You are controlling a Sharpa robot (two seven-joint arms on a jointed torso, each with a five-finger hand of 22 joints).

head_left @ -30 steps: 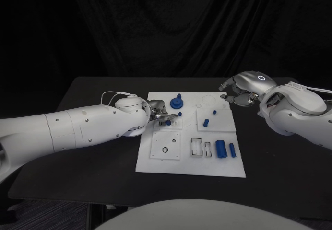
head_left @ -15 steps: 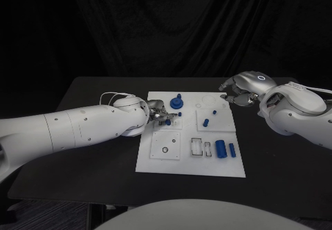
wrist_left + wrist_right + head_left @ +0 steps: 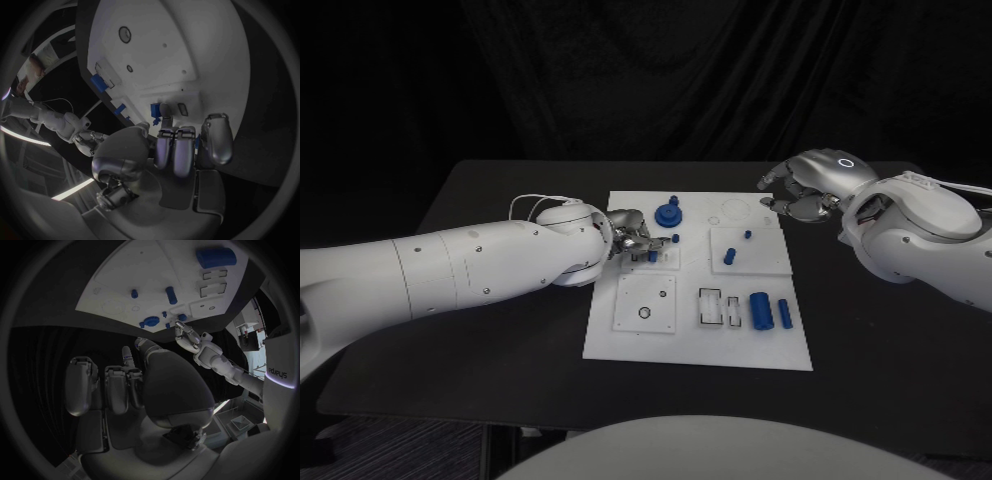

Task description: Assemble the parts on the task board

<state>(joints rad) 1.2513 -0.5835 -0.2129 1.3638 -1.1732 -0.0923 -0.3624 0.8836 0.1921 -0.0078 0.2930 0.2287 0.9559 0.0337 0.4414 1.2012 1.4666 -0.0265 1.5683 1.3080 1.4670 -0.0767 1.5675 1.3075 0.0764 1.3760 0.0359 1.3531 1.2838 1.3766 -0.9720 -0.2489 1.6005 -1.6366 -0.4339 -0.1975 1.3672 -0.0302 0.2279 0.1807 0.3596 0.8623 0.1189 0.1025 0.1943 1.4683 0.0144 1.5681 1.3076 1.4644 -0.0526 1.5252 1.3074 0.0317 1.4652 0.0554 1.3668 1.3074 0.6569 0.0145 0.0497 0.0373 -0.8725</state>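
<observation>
Insertion of a small blue peg [image 3: 651,256] into the left-hand socket plate of the task board [image 3: 697,345] appears to be the step in hand. The left robot hand [image 3: 630,243] is held low over that plate, its fingers [image 3: 177,150] curled in around the peg; whether the peg is actually pinched cannot be told. The right robot hand [image 3: 798,190] is kept above the board's far right corner, fingers curled in with nothing seen in them. Other parts are seen on the board: a blue gear [image 3: 669,213], two upright pegs [image 3: 730,257] and a thick cylinder [image 3: 762,310] beside a thinner rod [image 3: 785,314]. A straight downward press, aligned with the hole, is judged to be needed next on the white socket plate.
</observation>
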